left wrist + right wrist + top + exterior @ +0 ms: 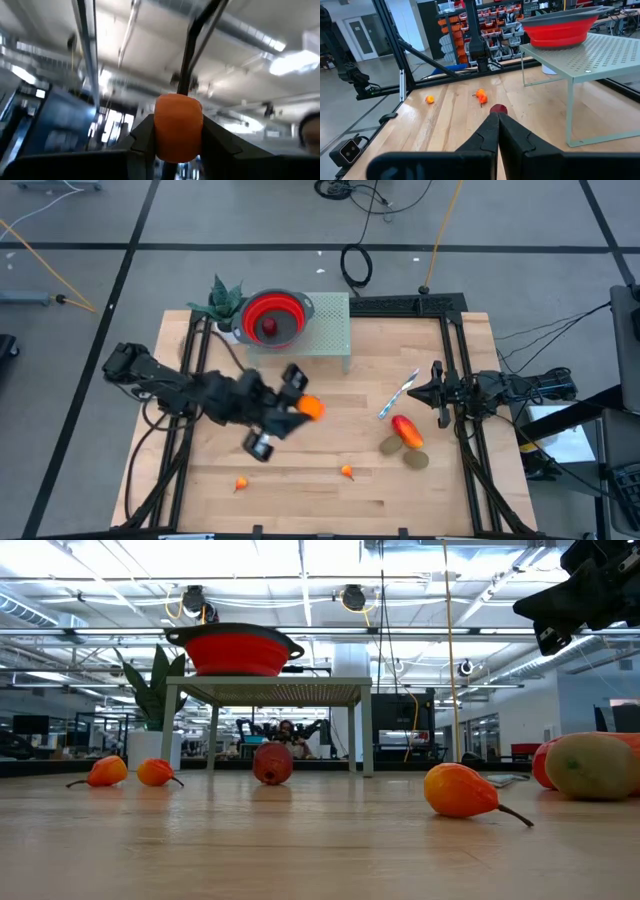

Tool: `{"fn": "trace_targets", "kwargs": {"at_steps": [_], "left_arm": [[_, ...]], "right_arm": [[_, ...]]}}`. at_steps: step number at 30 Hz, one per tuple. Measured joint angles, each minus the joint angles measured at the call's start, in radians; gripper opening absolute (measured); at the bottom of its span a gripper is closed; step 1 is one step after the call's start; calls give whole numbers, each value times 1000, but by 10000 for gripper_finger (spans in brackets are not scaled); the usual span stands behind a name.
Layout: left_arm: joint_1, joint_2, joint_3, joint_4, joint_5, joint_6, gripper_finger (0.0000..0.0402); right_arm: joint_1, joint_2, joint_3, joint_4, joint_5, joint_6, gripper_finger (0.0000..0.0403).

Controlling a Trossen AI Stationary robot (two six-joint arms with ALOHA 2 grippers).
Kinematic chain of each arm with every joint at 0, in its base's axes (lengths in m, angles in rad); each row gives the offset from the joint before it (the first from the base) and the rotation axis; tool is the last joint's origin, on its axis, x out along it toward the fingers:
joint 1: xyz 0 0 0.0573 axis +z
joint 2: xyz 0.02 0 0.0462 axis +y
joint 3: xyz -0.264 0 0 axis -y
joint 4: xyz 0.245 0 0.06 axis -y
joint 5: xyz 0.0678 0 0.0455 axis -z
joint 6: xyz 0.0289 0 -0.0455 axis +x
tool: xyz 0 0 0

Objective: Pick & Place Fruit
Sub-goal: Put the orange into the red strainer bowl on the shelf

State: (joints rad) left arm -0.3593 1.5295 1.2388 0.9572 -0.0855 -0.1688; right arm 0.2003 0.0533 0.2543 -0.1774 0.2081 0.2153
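My left gripper (306,408) hangs over the middle of the table, tilted upward, shut on a small orange fruit (178,127). A dark red fruit (270,327) lies in the red bowl (272,308), which stands on a green perforated stand (330,330). At the right, a red-orange oval (407,430) and two brownish-green ovals (390,445) (416,460) rest on the table. Two tiny orange pieces (241,483) (347,472) lie near the front edge. Another dark red fruit (272,763) sits on the table. My right gripper (437,395) waits shut at the right edge. My left gripper pinches the orange fruit by its two opposite sides (159,131) between its two fingers (216,142). The fingers come from the table's left and slant upward. The fruit is lifted clear of the table.
A slim blue-and-white stick (397,395) lies in front of my right gripper. A green plant (222,300) stands by the bowl at the far left. Black frame rails (455,360) run along the table's sides. Bare wood shows in the near middle.
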Motion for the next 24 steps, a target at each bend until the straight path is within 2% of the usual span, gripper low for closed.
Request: {"fn": "trace_targets", "kwargs": {"at_steps": [6, 15, 19, 24], "left_arm": [[27, 0, 0, -351, 4, -259, 108], [71, 0, 0, -871, 69, -649, 108], [84, 0, 0, -1079, 69, -771, 108], [101, 0, 0, -1264, 87, -838, 108]], "right_arm": [[0, 0, 0, 0, 0, 0, 0], [0, 0, 0, 0, 0, 0, 0], [0, 0, 0, 0, 0, 0, 0], [0, 0, 0, 0, 0, 0, 0]]}}
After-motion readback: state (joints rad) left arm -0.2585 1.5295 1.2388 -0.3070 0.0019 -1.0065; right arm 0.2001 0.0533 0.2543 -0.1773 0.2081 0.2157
